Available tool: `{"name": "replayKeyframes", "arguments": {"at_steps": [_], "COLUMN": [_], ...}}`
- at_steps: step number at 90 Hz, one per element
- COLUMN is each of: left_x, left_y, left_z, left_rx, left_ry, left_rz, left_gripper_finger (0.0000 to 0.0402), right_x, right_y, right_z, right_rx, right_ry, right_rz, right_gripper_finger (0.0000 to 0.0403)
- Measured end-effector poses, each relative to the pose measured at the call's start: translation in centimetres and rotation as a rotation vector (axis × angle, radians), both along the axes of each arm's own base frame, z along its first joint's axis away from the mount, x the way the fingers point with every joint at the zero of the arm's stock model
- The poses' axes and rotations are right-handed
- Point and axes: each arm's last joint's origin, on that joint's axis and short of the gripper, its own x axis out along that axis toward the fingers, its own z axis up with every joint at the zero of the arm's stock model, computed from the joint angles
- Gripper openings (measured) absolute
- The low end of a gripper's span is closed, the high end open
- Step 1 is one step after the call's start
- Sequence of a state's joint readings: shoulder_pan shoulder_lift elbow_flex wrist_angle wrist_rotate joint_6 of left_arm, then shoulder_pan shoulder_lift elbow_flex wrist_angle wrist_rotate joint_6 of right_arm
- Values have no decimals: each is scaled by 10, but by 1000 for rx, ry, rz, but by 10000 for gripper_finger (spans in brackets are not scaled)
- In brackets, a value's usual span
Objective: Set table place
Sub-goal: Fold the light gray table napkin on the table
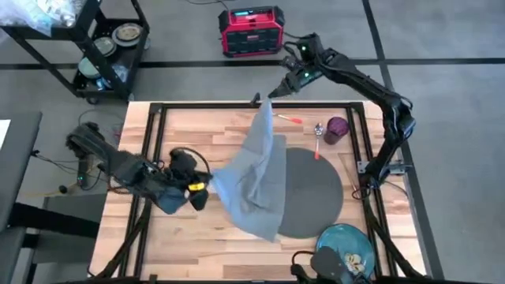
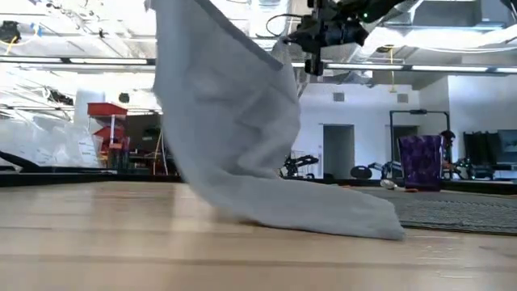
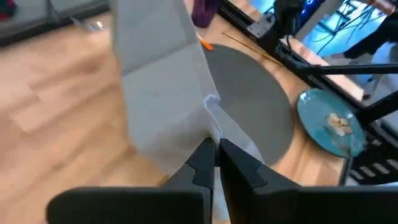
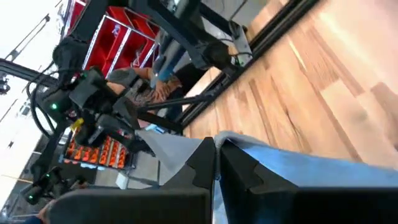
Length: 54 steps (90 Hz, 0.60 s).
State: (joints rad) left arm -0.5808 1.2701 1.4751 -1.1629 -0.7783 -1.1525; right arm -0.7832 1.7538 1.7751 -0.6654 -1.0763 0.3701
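Grey cloth fills the middle of the scene: the napkin (image 1: 256, 177) is stretched in the air between both arms, so the setting is, by my reading, only partly laid. On the left side of the counter (image 1: 197, 237), the left gripper (image 1: 201, 189) has its fingers closed on the napkin's left corner, high over the wood; its wrist view shows the two fingers pressed together with cloth between them. The napkin's lower fold drapes over the left edge of the round dark grey mat (image 1: 312, 193), which lies flat near the middle and looks already placed, though nothing stands on it yet.

Further right and toward the far edge, the right gripper (image 1: 272, 95) holds the napkin's top corner high, fingers shut on the cloth, as its wrist view shows. Beyond the mat lie the orange-handled fork (image 1: 288, 118) and spoon (image 1: 317, 138), loose near the far edge rather than beside the mat, with the small purple cup (image 1: 337, 130) just right of the spoon. What the cup contains cannot be seen. At the near right corner sits the blue-green plate (image 1: 347, 244), off the mat, with a few pale scraps on it.

Left to do, I judge: lay the napkin, move the plate onto the mat, then arrange cutlery and cup.
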Motion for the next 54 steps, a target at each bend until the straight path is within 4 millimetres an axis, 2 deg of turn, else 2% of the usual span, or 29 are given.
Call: {"name": "replayKeyframes", "arguments": {"at_steps": [26,37,54], "left_x": [-29,-39,-44], "left_y": [15,23,27], "left_z": [51,65,80], "left_rx": [29,53,75], "left_ry": [58,49,11], "left_rz": [-8,-3,-25], "left_gripper_finger": [0,0,0], "right_x": [-16,-20,-24], "right_y": [-10,-13,-12], "right_z": [36,45,60], "right_rx": [-73,-81,-102], "right_ry": [-81,-107,-143], "right_rz": [-39,-49,-41], "right_gripper_finger": [0,0,0]}}
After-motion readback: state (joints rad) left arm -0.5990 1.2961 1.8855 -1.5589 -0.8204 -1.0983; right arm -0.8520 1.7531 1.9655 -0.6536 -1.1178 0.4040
